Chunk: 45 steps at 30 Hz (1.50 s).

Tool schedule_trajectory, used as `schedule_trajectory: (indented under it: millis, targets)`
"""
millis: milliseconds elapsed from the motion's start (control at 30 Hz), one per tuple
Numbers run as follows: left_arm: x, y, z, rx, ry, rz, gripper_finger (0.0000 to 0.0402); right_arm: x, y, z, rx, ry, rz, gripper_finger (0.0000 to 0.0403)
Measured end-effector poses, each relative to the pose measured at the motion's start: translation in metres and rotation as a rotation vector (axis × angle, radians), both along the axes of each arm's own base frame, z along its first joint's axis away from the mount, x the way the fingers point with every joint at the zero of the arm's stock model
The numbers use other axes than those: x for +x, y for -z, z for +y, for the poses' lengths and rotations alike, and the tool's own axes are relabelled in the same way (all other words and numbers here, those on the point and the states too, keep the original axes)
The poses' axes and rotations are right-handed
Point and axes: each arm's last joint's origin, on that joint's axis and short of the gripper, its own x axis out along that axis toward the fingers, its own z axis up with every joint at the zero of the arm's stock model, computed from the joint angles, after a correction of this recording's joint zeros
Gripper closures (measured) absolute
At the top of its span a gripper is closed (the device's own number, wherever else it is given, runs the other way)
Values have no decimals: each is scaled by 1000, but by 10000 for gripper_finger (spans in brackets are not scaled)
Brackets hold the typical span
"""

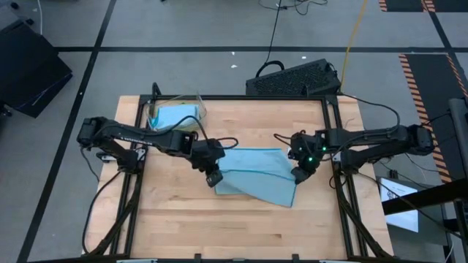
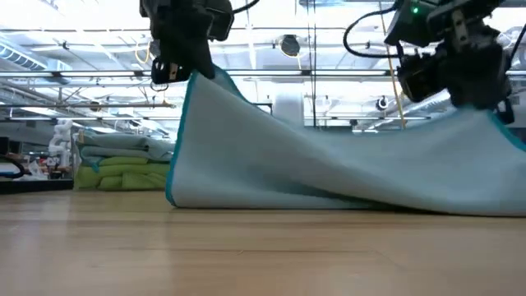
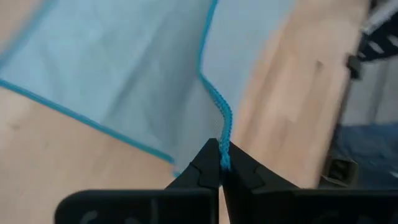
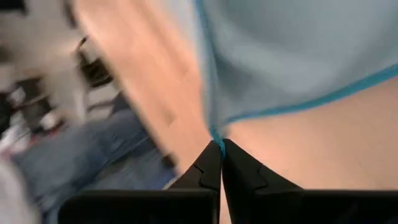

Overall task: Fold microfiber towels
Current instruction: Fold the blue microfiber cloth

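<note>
Light blue square microfiber towel (image 1: 256, 175) sags between both pincers, lower edge on wooden table (image 1: 219, 226) | left gripper (image 1: 213, 177) clamped on one hem corner | right gripper (image 1: 300, 174) pinched tight on opposite corner

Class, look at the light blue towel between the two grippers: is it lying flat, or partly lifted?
Partly lifted. The left gripper and right gripper each pinch an edge of the light blue towel; its middle sags onto the table.
</note>
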Motion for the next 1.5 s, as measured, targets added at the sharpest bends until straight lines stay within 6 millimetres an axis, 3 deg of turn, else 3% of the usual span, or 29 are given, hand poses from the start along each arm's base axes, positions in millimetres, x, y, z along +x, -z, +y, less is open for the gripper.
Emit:
schedule_trajectory:
  millis: [200, 400, 767, 933, 1167, 1500]
  targets:
    - [-6, -11, -10, -156, 176, -41, 397, -7, -14, 4, 140, -57, -79, 403]
    - [-11, -32, 19, -62, 36, -172, 398, -11, -40, -20, 52, 171, -227, 403]
    - [-24, -70, 63, 108, -159, -425, 397, -27, -132, -90, -464, 514, -399, 403]
    - [-26, -88, 80, 149, -235, -570, 396, -22, -175, -119, -689, 561, -467, 403]
    - [-31, -108, 100, 233, -346, -748, 396, -14, -223, -149, -821, 590, -571, 403]
    - [-46, -133, 140, 359, -532, -959, 399, -18, -243, -183, -732, 624, -694, 403]
